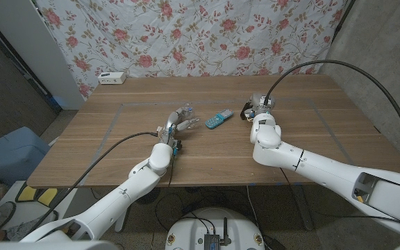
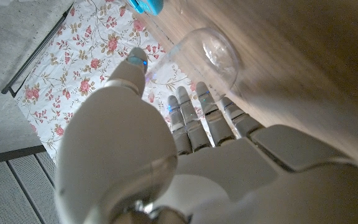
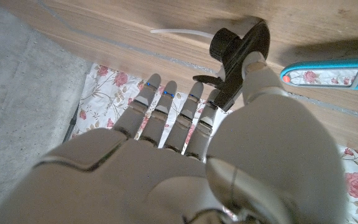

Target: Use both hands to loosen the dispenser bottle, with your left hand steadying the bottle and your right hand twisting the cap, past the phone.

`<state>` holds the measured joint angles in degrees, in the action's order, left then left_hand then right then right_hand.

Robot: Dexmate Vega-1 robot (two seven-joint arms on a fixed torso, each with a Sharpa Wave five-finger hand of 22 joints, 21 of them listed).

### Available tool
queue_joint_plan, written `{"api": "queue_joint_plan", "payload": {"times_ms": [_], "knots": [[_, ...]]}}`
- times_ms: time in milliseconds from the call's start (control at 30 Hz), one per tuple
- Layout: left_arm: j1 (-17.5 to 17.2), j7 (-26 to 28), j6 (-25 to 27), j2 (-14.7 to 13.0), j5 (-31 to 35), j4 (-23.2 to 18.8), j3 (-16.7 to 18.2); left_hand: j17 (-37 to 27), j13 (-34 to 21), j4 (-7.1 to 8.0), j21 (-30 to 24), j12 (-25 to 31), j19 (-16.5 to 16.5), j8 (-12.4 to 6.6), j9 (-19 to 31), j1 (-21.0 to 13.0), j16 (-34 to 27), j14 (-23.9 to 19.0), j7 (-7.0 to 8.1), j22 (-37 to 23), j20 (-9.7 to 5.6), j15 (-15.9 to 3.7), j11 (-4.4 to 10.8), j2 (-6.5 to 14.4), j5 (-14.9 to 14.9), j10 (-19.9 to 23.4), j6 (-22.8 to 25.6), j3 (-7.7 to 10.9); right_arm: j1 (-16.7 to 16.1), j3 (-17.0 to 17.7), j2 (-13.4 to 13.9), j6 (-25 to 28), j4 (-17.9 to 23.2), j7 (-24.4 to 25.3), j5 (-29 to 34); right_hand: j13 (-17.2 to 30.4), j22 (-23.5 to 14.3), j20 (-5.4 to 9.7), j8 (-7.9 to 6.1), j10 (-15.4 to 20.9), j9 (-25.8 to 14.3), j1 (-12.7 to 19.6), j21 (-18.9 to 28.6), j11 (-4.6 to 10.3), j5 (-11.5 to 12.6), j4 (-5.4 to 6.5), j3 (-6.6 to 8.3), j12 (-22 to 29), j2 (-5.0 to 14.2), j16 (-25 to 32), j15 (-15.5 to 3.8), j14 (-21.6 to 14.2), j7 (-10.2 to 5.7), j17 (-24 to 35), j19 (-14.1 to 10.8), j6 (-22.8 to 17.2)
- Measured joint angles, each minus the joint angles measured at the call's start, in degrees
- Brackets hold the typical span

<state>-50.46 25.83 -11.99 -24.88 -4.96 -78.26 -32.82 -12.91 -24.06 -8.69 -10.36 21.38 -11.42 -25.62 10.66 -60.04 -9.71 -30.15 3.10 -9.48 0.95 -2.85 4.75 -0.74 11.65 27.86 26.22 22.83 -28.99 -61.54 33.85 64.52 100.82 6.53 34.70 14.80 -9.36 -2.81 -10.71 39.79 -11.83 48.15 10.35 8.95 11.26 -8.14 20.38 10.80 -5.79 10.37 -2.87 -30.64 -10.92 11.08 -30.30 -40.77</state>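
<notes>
Lying between the hands – phone; left robot hand clasps bottle; right robot hand – cap.

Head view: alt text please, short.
Two white robot arms reach over a wooden table: the left hand holds a clear bottle, the right hand holds the black pump cap, already separate. A blue phone lies between them.

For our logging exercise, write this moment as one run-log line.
left hand: at clear bottle, grip unclear | right hand: by black pump cap, its tube showing | phone: between the hands
</notes>
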Motion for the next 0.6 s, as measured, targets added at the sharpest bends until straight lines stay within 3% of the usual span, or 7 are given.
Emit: {"api": "queue_joint_plan", "payload": {"times_ms": [33,400,600], "knots": [[0.0,0.0,0.0,0.0,0.0,0.0,0.0,0.3,0.2,0.02,0.0,-0.4,0.0,0.48,0.0,1.3,0.0,0.5,0.18,0.0,-0.02,0.09,-0.24,1.0,-0.1,-0.3,-0.7,-0.02,0.0,0.0,0.0,0.0,0.0,0.0,0.0,0.0,0.0,0.00,0.00,-1.0,-0.1,-0.3,0.0,-0.14,0.3,0.13,-0.13,-0.2,-0.31,0.0,-0.01,0.6,0.20,0.0,0.0,0.8],[0.1,-0.8,-0.1,-0.2,-0.7,0.2,0.0,2.3,2.5,0.07,0.0,-3.1,0.6,4.00,0.0,3.1,0.0,4.9,0.40,0.0,0.59,0.39,-1.08,1.6,-0.7,-2.8,-3.7,-1.38,1.0,-0.5,0.9,-1.1,0.1,-1.7,-2.5,-1.1,0.0,-0.06,0.33,-13.3,-0.1,-6.0,0.0,-2.76,1.3,1.58,-2.07,-1.1,-2.86,-0.2,0.42,9.5,3.36,-0.1,2.8,11.2],[0.1,-1.4,-0.1,-0.4,-1.1,0.2,0.1,2.8,3.6,-0.02,0.0,-4.4,1.1,5.14,0.0,3.3,0.0,6.5,0.78,0.0,0.68,0.28,-1.47,1.5,-0.9,-4.0,-4.8,-1.95,1.6,-0.8,1.6,-1.5,0.6,-2.9,-3.5,-2.0,0.0,-0.58,0.55,-19.0,0.0,-7.8,0.0,-4.25,2.5,1.32,-2.94,-1.1,-3.24,-0.2,0.52,14.1,4.45,-0.2,5.0,17.0]]}}
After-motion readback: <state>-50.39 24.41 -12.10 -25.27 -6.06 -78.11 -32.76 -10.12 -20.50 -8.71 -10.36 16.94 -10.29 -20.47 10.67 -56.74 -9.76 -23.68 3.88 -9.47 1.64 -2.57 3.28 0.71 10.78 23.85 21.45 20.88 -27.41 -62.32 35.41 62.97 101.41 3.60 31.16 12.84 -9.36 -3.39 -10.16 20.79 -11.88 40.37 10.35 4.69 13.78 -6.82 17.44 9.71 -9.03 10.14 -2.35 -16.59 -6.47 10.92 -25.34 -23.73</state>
